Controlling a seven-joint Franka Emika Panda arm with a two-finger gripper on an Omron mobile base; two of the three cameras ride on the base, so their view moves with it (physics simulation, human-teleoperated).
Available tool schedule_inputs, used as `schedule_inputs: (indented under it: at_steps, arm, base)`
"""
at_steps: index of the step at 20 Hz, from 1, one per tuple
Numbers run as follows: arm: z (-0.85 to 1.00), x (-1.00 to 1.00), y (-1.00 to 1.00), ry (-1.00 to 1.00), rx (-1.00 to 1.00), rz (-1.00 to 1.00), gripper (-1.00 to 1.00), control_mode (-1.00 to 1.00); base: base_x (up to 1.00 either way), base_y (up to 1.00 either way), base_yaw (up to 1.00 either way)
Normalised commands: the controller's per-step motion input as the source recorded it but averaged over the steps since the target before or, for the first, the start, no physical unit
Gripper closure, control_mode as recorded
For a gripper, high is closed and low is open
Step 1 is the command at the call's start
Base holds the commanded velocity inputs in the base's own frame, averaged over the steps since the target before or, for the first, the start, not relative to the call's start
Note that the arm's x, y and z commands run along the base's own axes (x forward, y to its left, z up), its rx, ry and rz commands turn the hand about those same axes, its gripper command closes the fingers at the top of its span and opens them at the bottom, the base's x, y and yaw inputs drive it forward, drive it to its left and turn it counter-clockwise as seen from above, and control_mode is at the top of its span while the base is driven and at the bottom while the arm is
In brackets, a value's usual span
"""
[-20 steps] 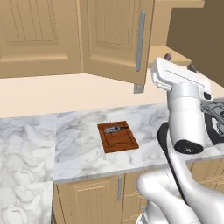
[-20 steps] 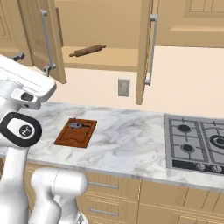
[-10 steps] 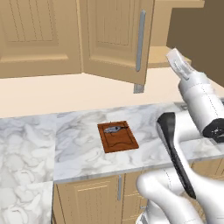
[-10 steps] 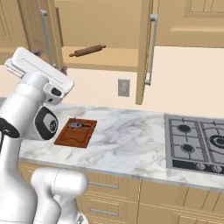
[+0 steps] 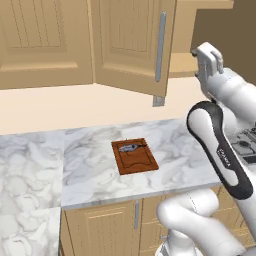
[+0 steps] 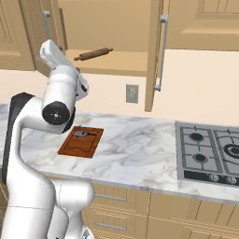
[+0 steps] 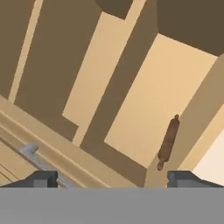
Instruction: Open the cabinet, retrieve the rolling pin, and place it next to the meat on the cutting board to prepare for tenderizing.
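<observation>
Arm higher, nearer cabinet [image 6: 112,32] than before.

White-grey marble countertop [image 6: 135,149] along cream wall [image 6: 196,84]. Tan base cabinets [image 6: 154,214] beneath. Grey gas hob [image 6: 210,154] at right. Grey wall socket [image 6: 132,93] above counter. Light even, soft shadows.

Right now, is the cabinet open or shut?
Open. Both doors of the cabinet are swung outward, and the rolling pin shows lying on its shelf inside.
</observation>
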Motion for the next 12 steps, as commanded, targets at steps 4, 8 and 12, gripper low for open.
schedule_inputs:
  at_steps: [4,8,12]
  arm:
    - [-0.01,0.31,-0.13,0.15,0.27,0.34,-1.0,-1.0]
    - [-0.05,0.31,-0.05,0.16,0.24,0.32,-1.0,-1.0]
    - [-0.08,0.33,0.0,0.15,0.15,0.23,-1.0,-1.0]
  base:
    - [0.0,0.0,0.0]
    - [0.0,0.0,0.0]
    - [0.0,0.0,0.0]
